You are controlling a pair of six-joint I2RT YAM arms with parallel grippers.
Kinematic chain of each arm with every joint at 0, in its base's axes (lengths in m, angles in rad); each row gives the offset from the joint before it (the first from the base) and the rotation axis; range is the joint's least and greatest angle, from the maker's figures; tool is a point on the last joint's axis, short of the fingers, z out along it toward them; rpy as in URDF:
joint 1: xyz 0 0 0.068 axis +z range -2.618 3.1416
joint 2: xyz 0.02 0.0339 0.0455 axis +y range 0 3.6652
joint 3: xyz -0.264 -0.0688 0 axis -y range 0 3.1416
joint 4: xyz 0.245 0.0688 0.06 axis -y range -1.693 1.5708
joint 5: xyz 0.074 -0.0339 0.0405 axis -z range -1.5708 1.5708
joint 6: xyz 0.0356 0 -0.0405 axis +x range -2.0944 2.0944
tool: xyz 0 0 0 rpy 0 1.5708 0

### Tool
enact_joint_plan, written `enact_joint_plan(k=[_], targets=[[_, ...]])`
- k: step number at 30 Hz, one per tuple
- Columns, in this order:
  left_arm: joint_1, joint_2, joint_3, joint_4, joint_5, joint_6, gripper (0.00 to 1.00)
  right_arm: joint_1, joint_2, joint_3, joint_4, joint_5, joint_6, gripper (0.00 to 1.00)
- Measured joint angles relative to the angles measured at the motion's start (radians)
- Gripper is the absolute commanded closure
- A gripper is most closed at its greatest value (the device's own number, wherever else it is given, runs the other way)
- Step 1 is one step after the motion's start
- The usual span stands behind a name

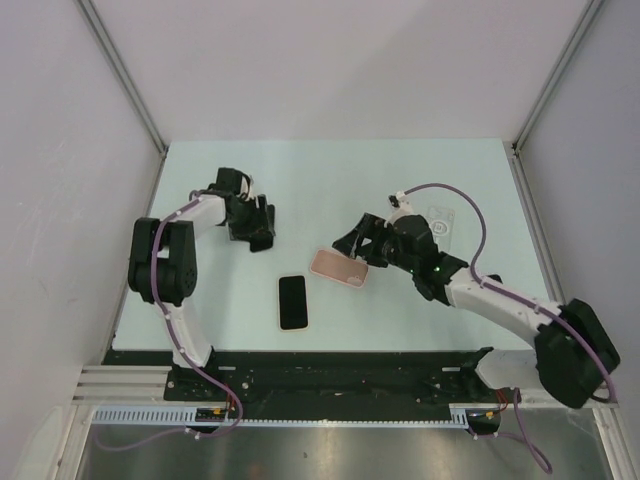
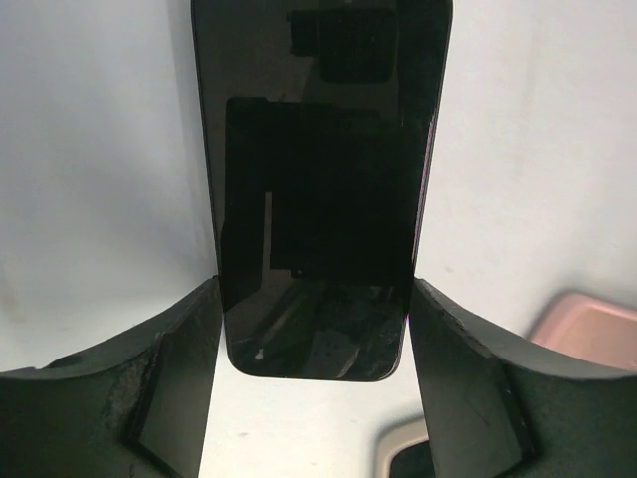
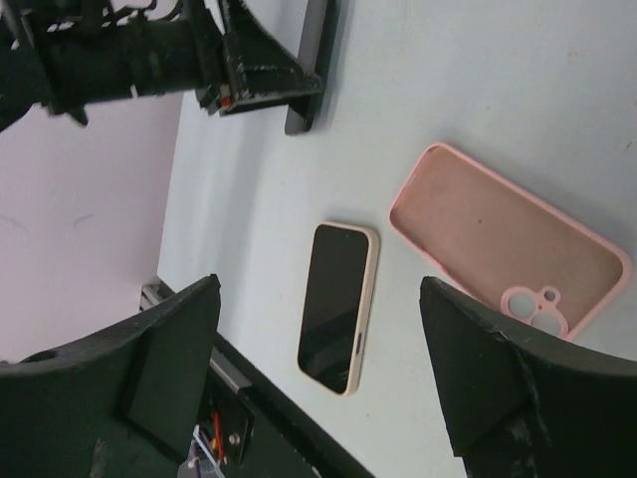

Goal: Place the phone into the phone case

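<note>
My left gripper (image 1: 256, 230) (image 2: 317, 299) is shut on the sides of a bare black phone (image 2: 318, 179), holding its near end just above the table at the back left. The phone also shows in the right wrist view (image 3: 311, 70). An empty pink phone case (image 1: 338, 267) (image 3: 508, 239) lies open side up at the table's middle, with its corner in the left wrist view (image 2: 597, 319). My right gripper (image 1: 352, 243) (image 3: 318, 284) is open and empty, hovering just behind the pink case.
A second phone in a beige case (image 1: 292, 302) (image 3: 336, 304) lies screen up near the front edge, left of the pink case. A clear flat case (image 1: 441, 222) lies at the back right, behind my right wrist. Grey walls enclose the table.
</note>
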Motion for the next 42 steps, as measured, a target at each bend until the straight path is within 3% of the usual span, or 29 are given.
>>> enact_joint_plan(k=[11, 19, 33, 36, 37, 40, 42], targets=[[-0.142, -0.069, -0.132, 0.132, 0.186, -0.093, 0.39, -0.069, 0.383, 0.02, 0.294, -0.095, 0.092, 0.45], [-0.226, -0.079, -0.145, 0.132, 0.214, -0.125, 0.39, -0.085, 0.575, 0.129, 0.395, -0.15, 0.159, 0.53], [-0.293, -0.098, -0.145, 0.13, 0.22, -0.138, 0.39, -0.089, 0.716, 0.195, 0.426, -0.155, 0.241, 0.64], [-0.303, -0.098, -0.145, 0.13, 0.219, -0.138, 0.4, -0.089, 0.737, 0.197, 0.427, -0.156, 0.254, 0.75], [-0.306, -0.098, -0.145, 0.129, 0.217, -0.138, 0.39, -0.089, 0.739, 0.198, 0.429, -0.158, 0.261, 0.86], [-0.312, -0.098, -0.145, 0.127, 0.212, -0.139, 0.34, -0.089, 0.74, 0.204, 0.438, -0.167, 0.272, 1.0], [-0.314, -0.098, -0.145, 0.129, 0.208, -0.145, 0.26, -0.09, 0.74, 0.21, 0.436, -0.172, 0.275, 1.0]])
